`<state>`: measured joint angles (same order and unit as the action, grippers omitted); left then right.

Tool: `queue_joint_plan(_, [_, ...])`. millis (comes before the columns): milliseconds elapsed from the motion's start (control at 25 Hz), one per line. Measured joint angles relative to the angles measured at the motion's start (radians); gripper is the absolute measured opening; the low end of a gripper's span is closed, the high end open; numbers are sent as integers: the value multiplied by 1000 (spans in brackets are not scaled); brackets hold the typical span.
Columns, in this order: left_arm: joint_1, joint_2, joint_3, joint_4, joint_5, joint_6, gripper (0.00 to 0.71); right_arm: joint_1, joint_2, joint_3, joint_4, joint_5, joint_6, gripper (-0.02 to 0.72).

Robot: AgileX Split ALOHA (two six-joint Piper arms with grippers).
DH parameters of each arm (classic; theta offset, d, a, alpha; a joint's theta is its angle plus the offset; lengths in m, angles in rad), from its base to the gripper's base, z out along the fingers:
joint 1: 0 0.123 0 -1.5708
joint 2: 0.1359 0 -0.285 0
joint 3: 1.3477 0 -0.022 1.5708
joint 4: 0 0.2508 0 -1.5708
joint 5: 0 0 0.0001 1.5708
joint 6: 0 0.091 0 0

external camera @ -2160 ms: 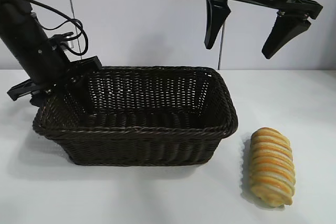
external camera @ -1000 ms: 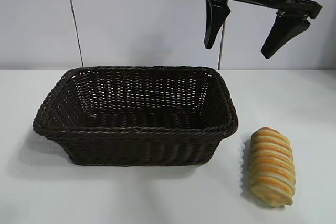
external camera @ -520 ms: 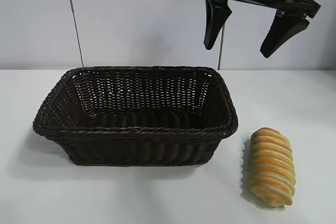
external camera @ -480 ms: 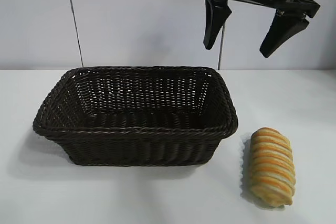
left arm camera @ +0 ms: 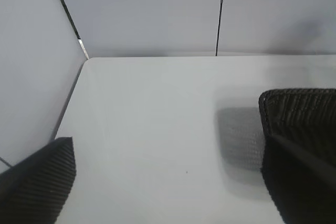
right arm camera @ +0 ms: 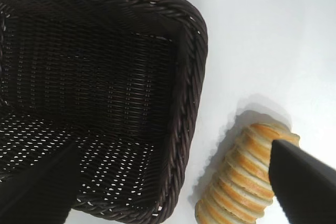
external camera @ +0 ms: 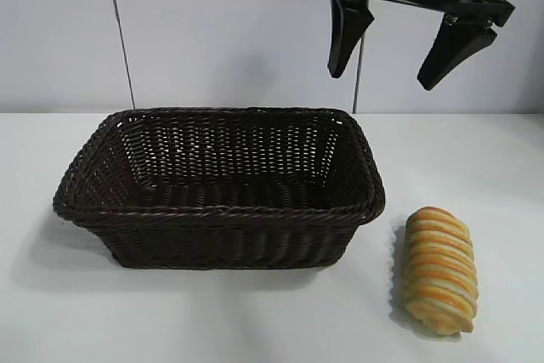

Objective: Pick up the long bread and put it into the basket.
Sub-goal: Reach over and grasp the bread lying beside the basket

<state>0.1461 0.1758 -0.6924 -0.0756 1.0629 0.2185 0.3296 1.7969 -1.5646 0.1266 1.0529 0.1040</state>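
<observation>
The long bread [external camera: 439, 268], a ribbed loaf striped orange and cream, lies on the white table just right of the basket [external camera: 221, 212]. The basket is dark brown wicker and holds nothing. High above the basket's far right corner hangs my right gripper [external camera: 382, 76], open and empty, well clear of the loaf. The right wrist view looks down on the basket's rim [right arm camera: 185, 72] and the bread [right arm camera: 244, 177], with the right gripper [right arm camera: 170, 192] spread wide over both. My left gripper [left arm camera: 168, 192] is open over bare table beside a corner of the basket [left arm camera: 299, 108]; it is out of the exterior view.
The white table [external camera: 476, 159] runs to a pale back wall with a thin dark vertical seam [external camera: 119, 31]. In the left wrist view the table's edge [left arm camera: 71, 103] meets a side wall.
The left arm, beside the basket's left end two seconds ago, has pulled out of the exterior view. The right gripper has barely shifted. Bread and basket have not moved.
</observation>
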Motion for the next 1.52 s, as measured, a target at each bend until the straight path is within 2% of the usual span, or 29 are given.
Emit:
queue_joint_plan(360, [0, -188, 185, -35, 99, -4, 694, 0, 0, 0, -18, -1, -1, 697])
queue_joint_plan(800, [0, -188, 204, -42, 83, -14, 694, 0, 0, 0, -17, -20, 0, 697])
queue_joint_plan(920, [0, -188, 204, -42, 83, -15, 694, 0, 0, 0, -1, -25, 8, 697])
queue_joint_plan(1040, [-2, -188, 204, -42, 83, -15, 694, 0, 0, 0, -9, -21, 24, 697])
queue_joint_plan(1160, [-32, -188, 204, -42, 83, -15, 694, 0, 0, 0, -65, 11, 44, 697])
queue_joint_plan(1360, [-110, -188, 204, -42, 83, -15, 694, 0, -49, 12, -162, 61, 96, 697])
queue_joint_plan(1520, [-156, -188, 204, -42, 83, -17, 694, -7, -122, 82, -198, 59, 126, 697])
